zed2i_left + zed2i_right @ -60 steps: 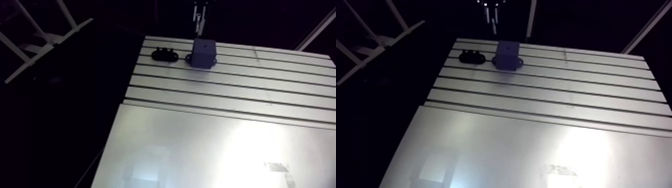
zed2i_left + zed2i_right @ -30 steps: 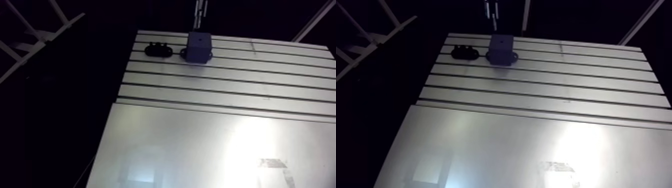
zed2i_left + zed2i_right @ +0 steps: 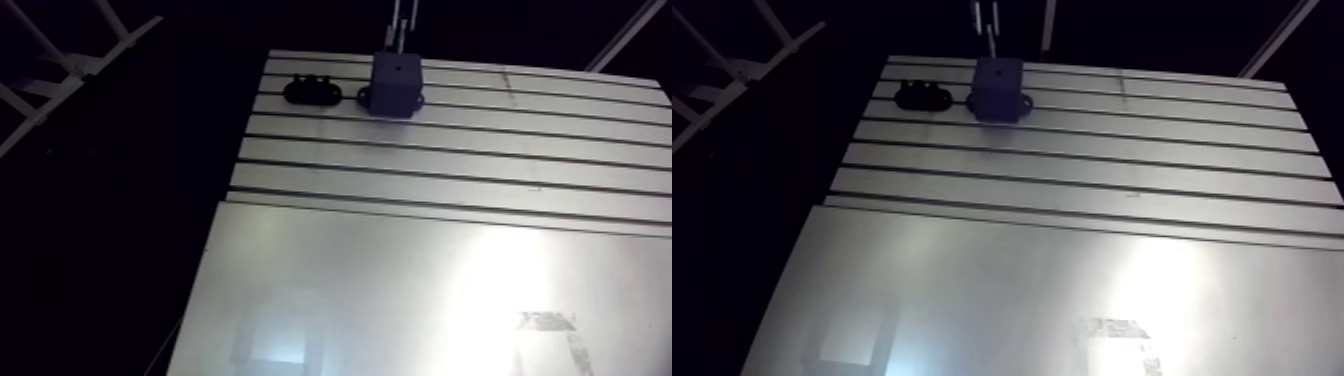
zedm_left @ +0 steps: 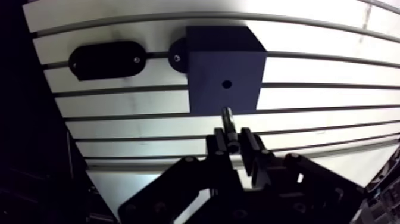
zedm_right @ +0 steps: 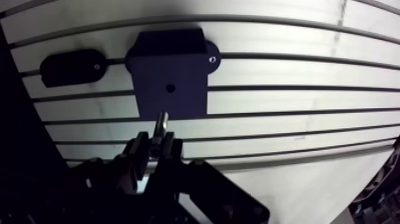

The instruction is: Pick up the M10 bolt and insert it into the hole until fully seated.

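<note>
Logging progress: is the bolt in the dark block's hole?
Out: slim metal bolt clamped in black gripper; round hole in dark block shows empty.

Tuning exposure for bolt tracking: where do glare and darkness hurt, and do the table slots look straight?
Arm view: glare whitens the near table, surroundings black. Wrist view: slots bow from the wide lens; the black block, its hole and the bolt in the gripper are readable.

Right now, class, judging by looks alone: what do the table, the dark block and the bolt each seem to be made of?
Table: bare metal, likely aluminium with a brushed finish; it glares brightly under the light. Block: matte and dark, possibly plastic or coated metal; it shows no shine, so this is uncertain. Bolt: metal, seemingly steel; there is a pale glint along its shaft.
</note>
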Tool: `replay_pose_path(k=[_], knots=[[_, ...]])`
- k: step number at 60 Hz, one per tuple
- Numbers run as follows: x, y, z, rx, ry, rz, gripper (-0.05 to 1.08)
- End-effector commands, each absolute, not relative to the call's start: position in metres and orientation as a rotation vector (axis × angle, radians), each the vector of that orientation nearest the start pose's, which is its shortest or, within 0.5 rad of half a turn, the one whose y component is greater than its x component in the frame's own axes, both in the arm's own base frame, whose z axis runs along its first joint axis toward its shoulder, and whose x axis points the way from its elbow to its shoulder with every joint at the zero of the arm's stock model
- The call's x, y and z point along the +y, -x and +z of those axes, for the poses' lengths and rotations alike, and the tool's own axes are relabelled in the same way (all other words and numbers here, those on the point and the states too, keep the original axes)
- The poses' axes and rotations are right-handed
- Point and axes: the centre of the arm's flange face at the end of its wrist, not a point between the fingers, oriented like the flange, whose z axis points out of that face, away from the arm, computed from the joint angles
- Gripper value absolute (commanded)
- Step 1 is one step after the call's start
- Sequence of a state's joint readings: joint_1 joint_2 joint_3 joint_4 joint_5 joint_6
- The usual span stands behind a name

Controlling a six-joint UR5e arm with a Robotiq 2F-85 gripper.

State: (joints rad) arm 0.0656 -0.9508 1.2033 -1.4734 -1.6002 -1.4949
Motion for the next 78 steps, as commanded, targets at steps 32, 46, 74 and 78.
replay_pose_path(k=[32, 46, 74, 78], knots=[[-0.164, 0.685, 0.272, 2.791, -0.021, 0.075, 1.08], [-0.165, 0.685, 0.273, 2.794, -0.019, 0.074, 1.08], [-0.166, 0.683, 0.265, 2.78, -0.025, 0.067, 1.08], [-0.166, 0.684, 0.263, 2.784, -0.025, 0.066, 1.08]])
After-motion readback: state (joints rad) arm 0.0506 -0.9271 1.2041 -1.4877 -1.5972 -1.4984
